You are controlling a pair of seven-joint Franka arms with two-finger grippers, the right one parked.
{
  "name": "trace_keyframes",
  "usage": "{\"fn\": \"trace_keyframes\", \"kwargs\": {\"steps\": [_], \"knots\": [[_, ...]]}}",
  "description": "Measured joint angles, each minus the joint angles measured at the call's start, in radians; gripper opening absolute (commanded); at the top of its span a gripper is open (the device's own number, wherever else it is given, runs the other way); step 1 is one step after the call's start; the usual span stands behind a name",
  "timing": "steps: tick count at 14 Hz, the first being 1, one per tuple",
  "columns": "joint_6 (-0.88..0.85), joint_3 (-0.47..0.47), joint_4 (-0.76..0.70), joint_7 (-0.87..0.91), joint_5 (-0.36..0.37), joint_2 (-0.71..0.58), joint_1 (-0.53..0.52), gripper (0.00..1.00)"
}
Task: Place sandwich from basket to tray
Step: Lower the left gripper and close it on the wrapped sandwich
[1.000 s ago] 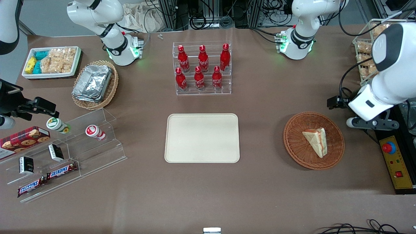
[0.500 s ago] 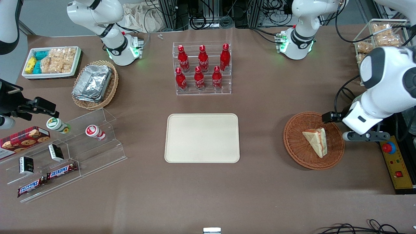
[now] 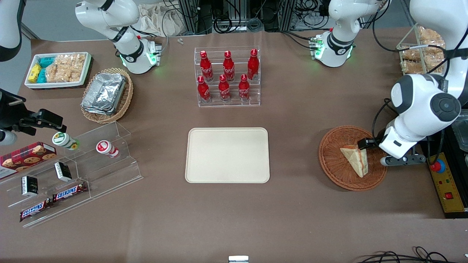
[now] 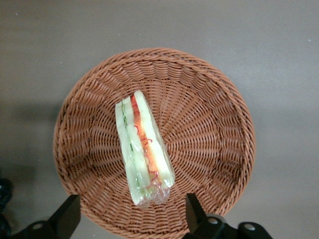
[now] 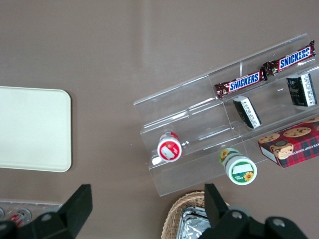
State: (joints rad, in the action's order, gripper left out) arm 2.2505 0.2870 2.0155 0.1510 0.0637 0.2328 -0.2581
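The sandwich (image 3: 356, 157) is a plastic-wrapped wedge lying in the round reddish-brown basket (image 3: 331, 160). From the wrist its layered edge (image 4: 143, 149) faces up at the middle of the basket (image 4: 209, 124). My left gripper (image 3: 384, 155) hovers over the basket's rim at the working arm's end, just beside the sandwich. It is open: both black fingers (image 4: 67, 215) stand wide apart, with one end of the sandwich above the gap of the gripper (image 4: 130, 211) and nothing held. The cream tray (image 3: 227, 155) lies bare mid-table, toward the parked arm from the basket, and shows again as tray (image 5: 30, 129).
A clear rack of red bottles (image 3: 228, 76) stands farther from the camera than the tray. An emergency-button box (image 3: 444, 182) sits at the table edge beside the basket. A clear snack stand (image 3: 73, 171), a foil-filled tan basket (image 3: 106, 95) and a white bin (image 3: 58, 69) lie toward the parked arm's end.
The left arm has swung in toward the basket and come down. Its gripper went from outside the basket's rim to over the rim beside the sandwich. The sandwich has not moved.
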Motion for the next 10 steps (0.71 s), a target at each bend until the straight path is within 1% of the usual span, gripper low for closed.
{"fn": "trace_keyframes", "kwargs": {"steps": [7,10], "knots": [[0.098,0.000,0.003,0.187,0.021,0.093,0.000,0.99],[0.118,-0.001,0.004,0.217,0.032,0.125,0.000,0.99]]}}
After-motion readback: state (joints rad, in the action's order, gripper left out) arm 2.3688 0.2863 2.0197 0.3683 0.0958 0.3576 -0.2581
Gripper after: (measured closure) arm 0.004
